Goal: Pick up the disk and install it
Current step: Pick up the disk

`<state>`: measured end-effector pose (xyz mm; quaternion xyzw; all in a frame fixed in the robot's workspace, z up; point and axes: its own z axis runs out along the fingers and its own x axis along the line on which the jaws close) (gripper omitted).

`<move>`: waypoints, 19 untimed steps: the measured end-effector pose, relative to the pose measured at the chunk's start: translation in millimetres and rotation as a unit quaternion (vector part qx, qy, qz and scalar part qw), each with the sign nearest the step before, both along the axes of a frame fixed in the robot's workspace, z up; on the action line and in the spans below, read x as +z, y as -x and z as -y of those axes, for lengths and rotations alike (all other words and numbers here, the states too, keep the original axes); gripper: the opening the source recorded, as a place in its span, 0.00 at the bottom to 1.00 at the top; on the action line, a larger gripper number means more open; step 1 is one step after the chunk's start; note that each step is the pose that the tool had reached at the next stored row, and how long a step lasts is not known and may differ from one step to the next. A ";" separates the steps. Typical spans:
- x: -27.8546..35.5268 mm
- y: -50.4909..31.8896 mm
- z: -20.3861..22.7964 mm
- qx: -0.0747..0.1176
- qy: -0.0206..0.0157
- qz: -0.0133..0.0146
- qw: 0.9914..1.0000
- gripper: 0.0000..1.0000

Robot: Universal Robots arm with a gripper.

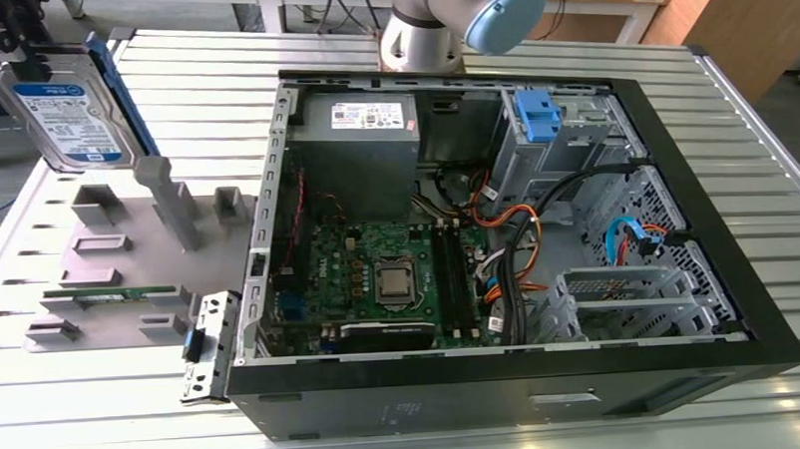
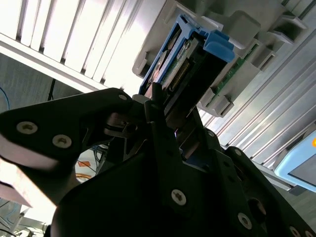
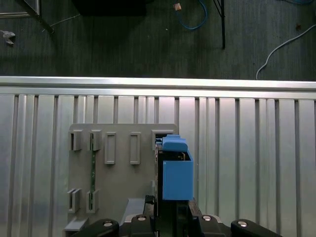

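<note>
The flat silver-metal disk (image 1: 66,114), white-and-blue labelled with blue plastic rails, is held upright above the ribbed aluminium counter (image 1: 195,72), at ten o'clock of the open black computer case (image 1: 512,385). It is pinched edgewise by the black gripper (image 2: 175,109). It is judged stiff, fairly heavy and shock-sensitive, and best clamped on its rigid metal edges.

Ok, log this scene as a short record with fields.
gripper: shut on the disk
disk: held upright in the air over the grey holder plate, at the exterior view's left
computer case: open, lying on the slatted table, at the exterior view's right
install: not yet done, disk is outside the case
</note>
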<state>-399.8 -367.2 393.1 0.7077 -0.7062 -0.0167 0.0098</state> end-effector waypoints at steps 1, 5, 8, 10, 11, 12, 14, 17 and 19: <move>0.7 0.0 0.0 0.000 0.000 0.000 1.000 0.35; 2.6 0.0 0.0 0.000 0.000 0.000 1.000 0.35; 3.9 0.0 -0.2 0.000 0.000 0.000 1.000 0.35; 4.2 0.0 -0.2 0.000 0.000 0.000 1.000 0.35; 4.3 0.0 -0.2 0.000 0.000 0.000 1.000 0.35; 4.5 0.0 -0.2 0.000 0.000 0.000 1.000 0.35; 5.1 0.0 -0.2 0.000 0.000 0.000 1.000 0.35; 6.0 0.0 -0.2 0.000 0.000 0.000 1.000 0.35; 6.9 0.0 -0.2 0.000 0.000 0.000 1.000 0.35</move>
